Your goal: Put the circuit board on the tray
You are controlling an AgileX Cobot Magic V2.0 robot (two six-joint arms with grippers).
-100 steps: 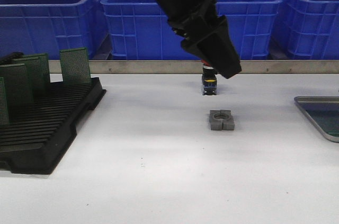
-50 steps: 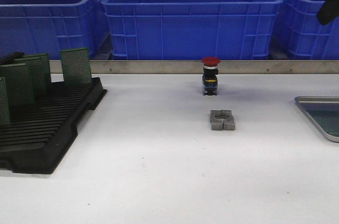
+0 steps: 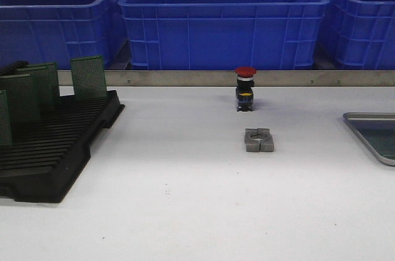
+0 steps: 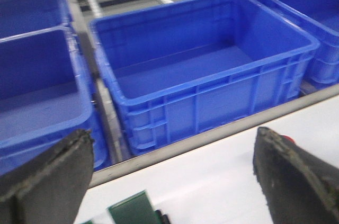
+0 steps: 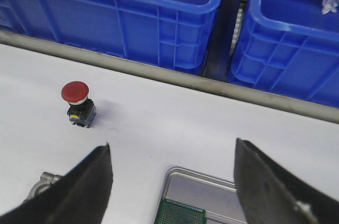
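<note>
The silver-grey tray (image 3: 365, 116) lies at the right edge of the table. A green circuit board (image 5: 180, 214) lies flat in it, seen in the right wrist view, and shows as a green patch in the front view (image 3: 384, 140). My right gripper (image 5: 175, 179) is open and empty, hovering above the near corner of the tray (image 5: 197, 173). More green boards (image 3: 88, 77) stand upright in the black slotted rack (image 3: 55, 144) at the left. My left gripper (image 4: 170, 173) is open and empty, high above the top edge of a board (image 4: 132, 211). Neither arm shows in the front view.
A red push button (image 3: 245, 88) stands mid-table, also in the right wrist view (image 5: 76, 97). A grey metal clamp block (image 3: 258, 139) lies in front of it. Blue plastic bins (image 3: 222, 20) line the back behind a metal rail (image 3: 185, 78).
A black gripper that filled the top middle of the front view one second ago moved off to the upper left and is now out of that view. Nothing on the table moved.
</note>
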